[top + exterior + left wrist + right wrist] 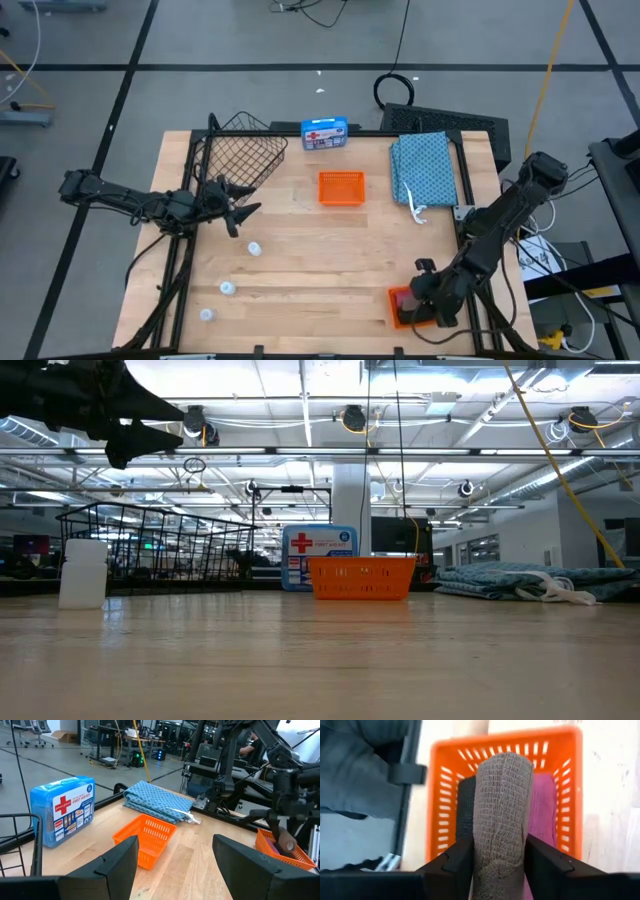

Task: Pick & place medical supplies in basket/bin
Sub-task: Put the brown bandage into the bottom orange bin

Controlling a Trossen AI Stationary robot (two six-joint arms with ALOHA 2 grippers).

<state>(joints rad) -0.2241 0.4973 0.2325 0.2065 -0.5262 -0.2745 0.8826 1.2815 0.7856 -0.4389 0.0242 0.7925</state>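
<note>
Standing between the right gripper (500,865) fingers, the brown roll (501,815) sits over the orange tray (570,795) at the table's front right corner — fingers touch both its sides. Black roll (465,807), pink roll (544,810) lie inside. Left gripper (238,207) hangs beside the basket (243,152) — fingers spread, empty.

A blue first-aid box (324,133) with a red cross label stood upright at the far edge of the wooden table (300,260). Just in front of the box sat an orange tray (341,188). A second orange tray (403,306) lay well apart from the box, at the table's near right corner.
</note>
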